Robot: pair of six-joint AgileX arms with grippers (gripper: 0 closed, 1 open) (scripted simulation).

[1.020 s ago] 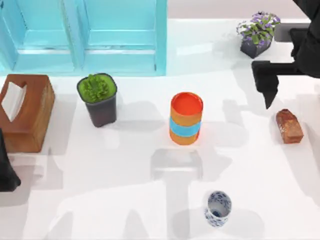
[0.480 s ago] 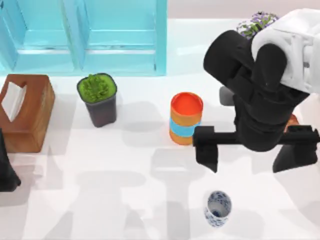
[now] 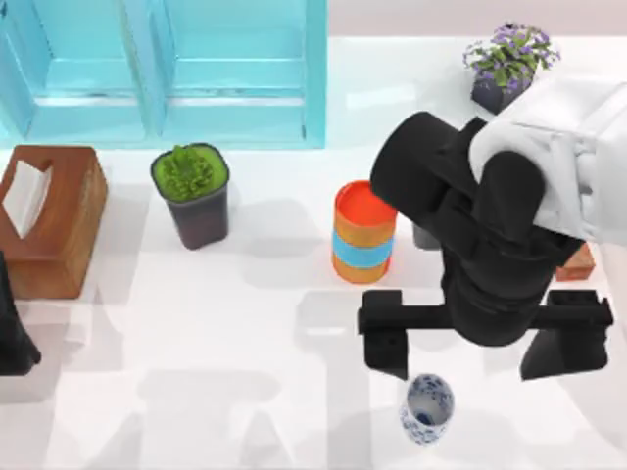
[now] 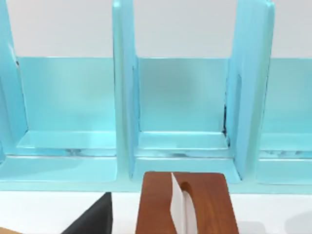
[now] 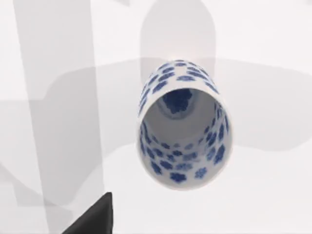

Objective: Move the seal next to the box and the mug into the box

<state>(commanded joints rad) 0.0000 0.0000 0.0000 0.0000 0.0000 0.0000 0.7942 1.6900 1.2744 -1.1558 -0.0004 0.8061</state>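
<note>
My right claw [image 3: 482, 345], fingers wide apart, hovers above the small blue-patterned white porcelain mug [image 3: 427, 408] (fragile, slippery); I would grip its rim

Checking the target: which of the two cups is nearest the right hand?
The blue-patterned white mug, just below the right hand near the table's front edge. The orange cup with a blue band stands farther back, mid-table.
</note>
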